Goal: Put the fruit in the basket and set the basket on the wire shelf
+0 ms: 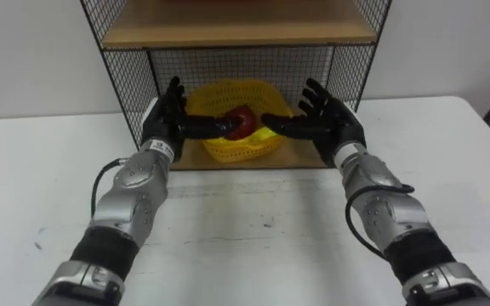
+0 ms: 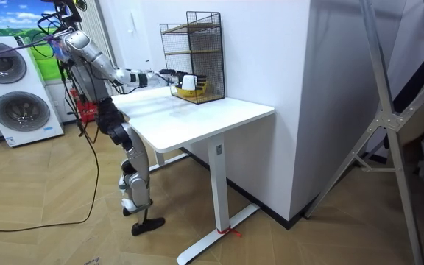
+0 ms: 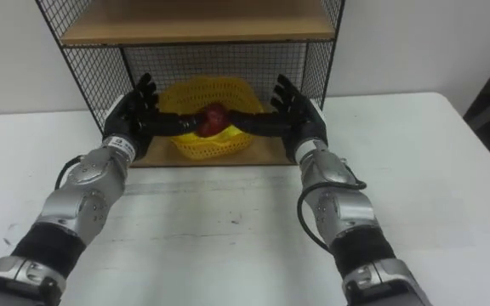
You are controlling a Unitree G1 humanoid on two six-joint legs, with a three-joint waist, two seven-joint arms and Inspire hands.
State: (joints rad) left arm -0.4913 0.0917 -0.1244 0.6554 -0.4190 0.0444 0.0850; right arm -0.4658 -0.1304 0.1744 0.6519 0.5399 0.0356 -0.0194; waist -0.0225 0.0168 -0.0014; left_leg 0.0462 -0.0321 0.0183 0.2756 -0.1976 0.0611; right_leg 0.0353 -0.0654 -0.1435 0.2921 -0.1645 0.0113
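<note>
The basket point(image 1: 228, 149) is sitting on the wire shelf's point(image 1: 130, 81) bottom board with the red fruit point(image 1: 241, 121) lying inside, so both steps look done. The left hand point(image 1: 164, 119) and right hand point(image 1: 330, 119) are hovering at the shelf's mouth, fingers spread, gripping nothing

A white table point(image 2: 197, 121) stands on a wooden floor point(image 2: 43, 235) against a white wall point(image 2: 271, 59). Washing machines point(image 2: 20, 110) are at upper left, and a metal frame point(image 2: 389, 118) at right.
</note>
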